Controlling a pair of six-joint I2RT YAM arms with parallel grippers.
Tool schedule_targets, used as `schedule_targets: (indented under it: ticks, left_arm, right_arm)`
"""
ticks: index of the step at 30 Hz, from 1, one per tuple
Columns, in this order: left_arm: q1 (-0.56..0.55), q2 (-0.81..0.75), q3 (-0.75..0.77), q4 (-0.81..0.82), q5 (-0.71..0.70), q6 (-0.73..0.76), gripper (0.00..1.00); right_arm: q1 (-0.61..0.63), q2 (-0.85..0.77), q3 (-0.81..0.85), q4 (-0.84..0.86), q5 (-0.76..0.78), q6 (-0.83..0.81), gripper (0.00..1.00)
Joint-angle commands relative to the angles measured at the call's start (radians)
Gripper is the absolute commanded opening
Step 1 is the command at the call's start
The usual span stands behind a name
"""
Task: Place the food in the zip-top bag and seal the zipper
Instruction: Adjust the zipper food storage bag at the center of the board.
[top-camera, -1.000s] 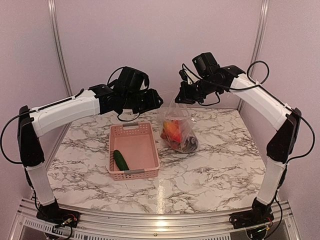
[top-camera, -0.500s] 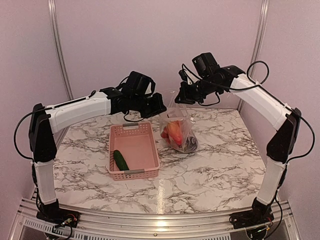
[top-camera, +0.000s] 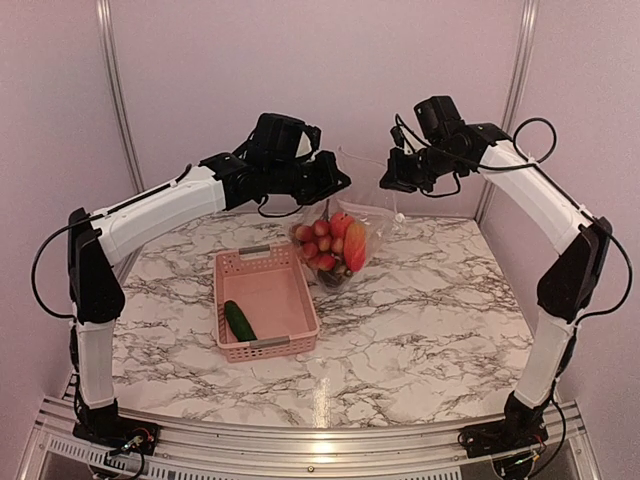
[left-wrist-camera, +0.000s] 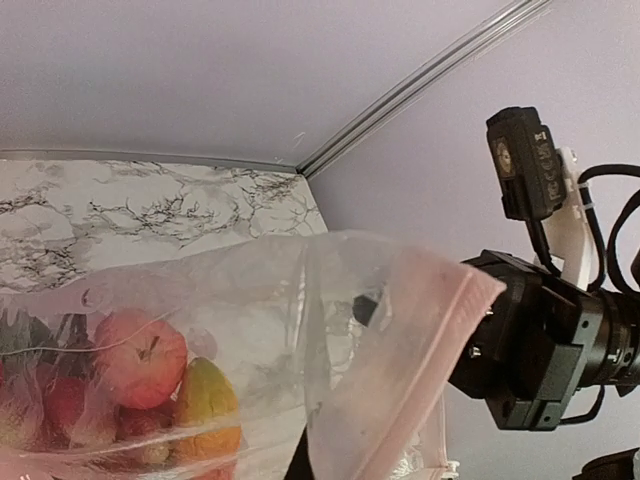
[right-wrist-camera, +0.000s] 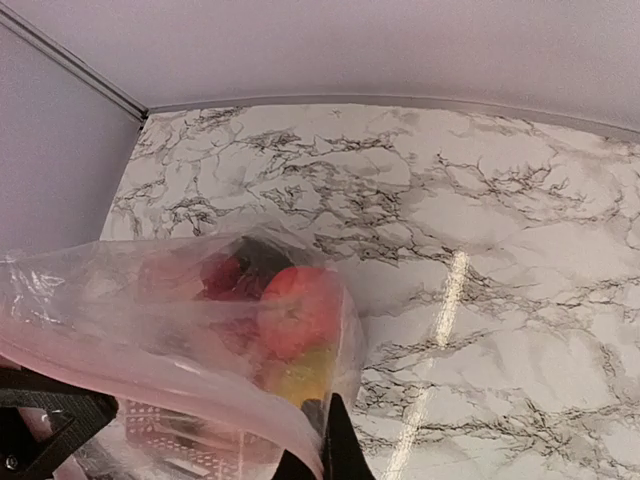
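Observation:
The clear zip-top bag (top-camera: 352, 228) hangs above the table, stretched between my two grippers. Red, orange and dark food (top-camera: 328, 243) lies in its bottom. My left gripper (top-camera: 338, 185) is shut on the left end of the bag's mouth. My right gripper (top-camera: 390, 181) is shut on the right end. The pale pink zipper (left-wrist-camera: 440, 350) runs along the mouth, also in the right wrist view (right-wrist-camera: 150, 375). The food shows through the plastic in both wrist views (left-wrist-camera: 140, 355) (right-wrist-camera: 300, 310). A dark green cucumber (top-camera: 240, 320) lies in the pink basket (top-camera: 266, 346).
The pink latticed basket stands left of centre on the marble table (top-camera: 440, 310), just left of and below the hanging bag. Purple walls and metal posts (top-camera: 112, 90) close in the back and sides.
My left gripper has moved right to the bag's mouth and taken hold. My right gripper has shifted right. The bag is lifted off the table and stretched, the food bunched at its left.

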Motion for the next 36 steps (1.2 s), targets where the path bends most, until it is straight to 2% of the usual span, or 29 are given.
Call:
schedule_targets:
  ticks: [1, 5, 8, 17, 18, 20, 28, 33, 36]
  left_arm:
    - [0.005, 0.059, 0.011, -0.036, 0.019, -0.022, 0.0]
    - [0.005, 0.063, 0.007, 0.006, 0.051, -0.008, 0.01]
    - [0.006, 0.06, 0.007, 0.027, 0.062, 0.01, 0.09]
    - [0.012, -0.001, -0.102, -0.043, -0.003, 0.05, 0.81]
    - [0.013, -0.017, -0.123, -0.044, -0.011, 0.055, 0.96]
    - [0.014, -0.046, -0.165, -0.049, -0.026, 0.069, 0.99]
    - [0.039, -0.177, -0.323, -0.061, -0.099, 0.099, 0.99]
    - [0.073, -0.244, -0.382, -0.062, 0.013, 0.128, 0.99]
    - [0.074, -0.263, -0.368, -0.119, 0.003, 0.188, 0.99]
  right_arm:
    - [0.006, -0.051, 0.032, -0.007, 0.029, -0.016, 0.0]
    - [0.006, -0.057, 0.031, -0.007, 0.045, -0.019, 0.0]
    - [0.007, -0.065, 0.009, 0.004, 0.038, -0.015, 0.0]
    - [0.019, -0.099, -0.176, 0.088, -0.017, 0.016, 0.0]
    - [0.02, -0.102, -0.183, 0.092, -0.019, 0.018, 0.0]
    - [0.022, -0.104, -0.19, 0.098, -0.023, 0.02, 0.0]
    - [0.025, -0.089, -0.173, 0.101, -0.041, 0.014, 0.0]
    - [0.036, -0.078, -0.129, 0.085, -0.043, 0.008, 0.0]
    - [0.041, -0.071, -0.109, 0.08, -0.045, 0.008, 0.0]
